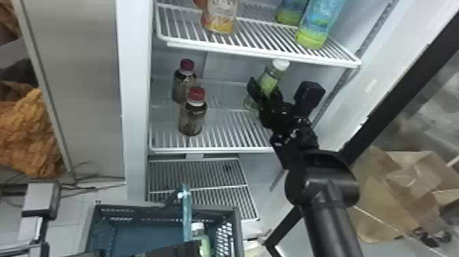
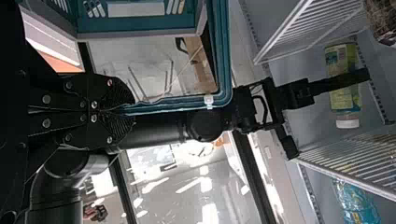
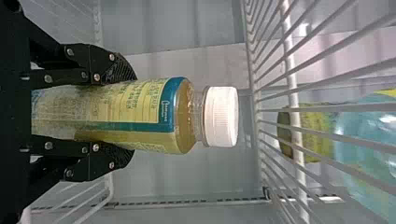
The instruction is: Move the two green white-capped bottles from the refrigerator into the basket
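In the refrigerator, my right gripper (image 1: 264,92) is shut on a green white-capped bottle (image 1: 269,80), which leans above the middle shelf. In the right wrist view, the right gripper (image 3: 123,114) has a finger pressed to each side of the bottle (image 3: 140,112), its white cap beyond the fingertips. The other green bottle (image 1: 204,241) is inside the basket (image 1: 136,206), at its right side. My left gripper (image 1: 176,249) is at the bottom edge, by the basket handle (image 1: 186,212); in the left wrist view, the left gripper (image 2: 123,109) is shut beside that handle (image 2: 173,107).
Two red-capped dark bottles (image 1: 193,116) stand on the middle shelf (image 1: 211,149), left of my right gripper. Just above the held bottle is the upper shelf (image 1: 263,53), with blue-green bottles (image 1: 312,36) and an orange-labelled one (image 1: 220,18). The refrigerator's open door (image 1: 392,89) borders the right arm.
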Motion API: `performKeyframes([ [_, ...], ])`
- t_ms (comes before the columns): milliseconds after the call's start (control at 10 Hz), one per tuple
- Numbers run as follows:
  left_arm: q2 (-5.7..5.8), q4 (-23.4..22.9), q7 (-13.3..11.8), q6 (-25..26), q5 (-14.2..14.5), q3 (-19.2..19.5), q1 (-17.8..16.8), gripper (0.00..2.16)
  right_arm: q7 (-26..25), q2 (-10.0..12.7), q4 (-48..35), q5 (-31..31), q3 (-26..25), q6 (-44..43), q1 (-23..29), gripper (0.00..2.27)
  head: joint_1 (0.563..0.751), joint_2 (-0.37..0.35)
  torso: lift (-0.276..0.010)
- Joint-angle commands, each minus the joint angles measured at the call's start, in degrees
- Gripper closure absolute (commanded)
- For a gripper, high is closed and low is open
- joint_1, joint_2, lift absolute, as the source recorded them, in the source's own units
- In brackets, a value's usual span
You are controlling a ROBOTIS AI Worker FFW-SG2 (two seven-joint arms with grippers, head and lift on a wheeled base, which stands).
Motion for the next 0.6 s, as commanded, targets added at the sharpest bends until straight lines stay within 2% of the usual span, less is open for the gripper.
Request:
performKeyframes([
  [0,0.0,-0.18,0.0,0.0,0.0,0.12,0.17,1.13,0.29,-0.1,-5.06,-1.56,-0.55,2.66,3.24,0.82,0.695,-0.35,-0.263],
  [500,0.09,-0.74,0.0,0.0,0.0,0.46,0.73,1.13,1.17,-0.89,-20.53,-5.33,-1.24,9.69,13.37,0.82,0.695,-0.35,-0.263],
])
